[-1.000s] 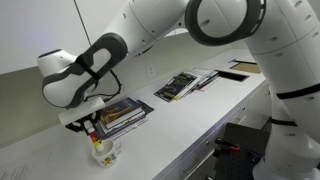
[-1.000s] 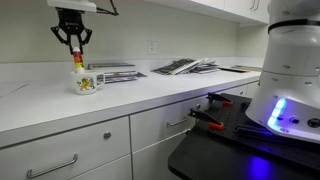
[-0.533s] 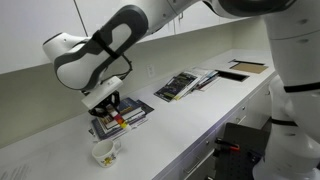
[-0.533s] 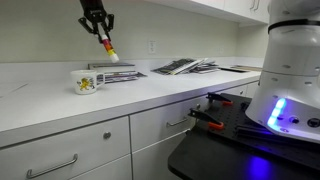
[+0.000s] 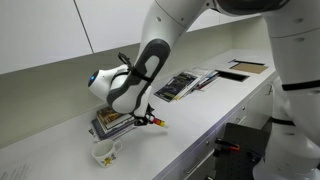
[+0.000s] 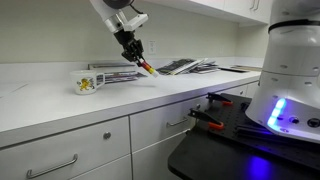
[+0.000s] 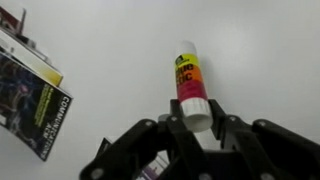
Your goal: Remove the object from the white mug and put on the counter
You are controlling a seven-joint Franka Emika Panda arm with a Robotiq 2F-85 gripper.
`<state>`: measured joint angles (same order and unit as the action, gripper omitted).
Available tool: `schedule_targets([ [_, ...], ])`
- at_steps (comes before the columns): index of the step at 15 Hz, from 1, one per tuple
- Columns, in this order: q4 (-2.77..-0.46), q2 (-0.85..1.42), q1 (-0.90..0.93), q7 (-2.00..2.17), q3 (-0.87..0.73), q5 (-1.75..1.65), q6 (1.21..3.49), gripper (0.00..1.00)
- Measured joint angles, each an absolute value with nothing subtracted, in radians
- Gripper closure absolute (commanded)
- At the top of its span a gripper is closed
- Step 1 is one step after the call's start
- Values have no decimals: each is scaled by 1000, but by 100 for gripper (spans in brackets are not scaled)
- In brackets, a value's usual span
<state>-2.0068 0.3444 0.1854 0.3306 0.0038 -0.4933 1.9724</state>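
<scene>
The jaws are clamped on the red-orange stick (image 7: 188, 85), which tilts low over the counter (image 5: 205, 105), right of the white mug (image 6: 87, 82).

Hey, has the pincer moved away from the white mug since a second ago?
Yes. In an exterior view the pincer, shut on the object, has swung from above the white mug to the mug's right and lower, near the counter.

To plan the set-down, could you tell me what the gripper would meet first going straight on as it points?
Probably bare counter: the gripper, shut on the object, points at open surface beside the books; the object would touch first. Depth is unclear.
</scene>
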Motion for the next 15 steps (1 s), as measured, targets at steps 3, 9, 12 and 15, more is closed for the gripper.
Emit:
schedule_targets([
  [3,-2110,346,162,212,5,-540,2062,92],
  [9,-2218,322,100,-129,19,-535,2125,92],
  [12,-2234,317,71,-309,35,-519,2126,34],
  [15,-2240,308,60,-364,46,-516,2181,12],
])
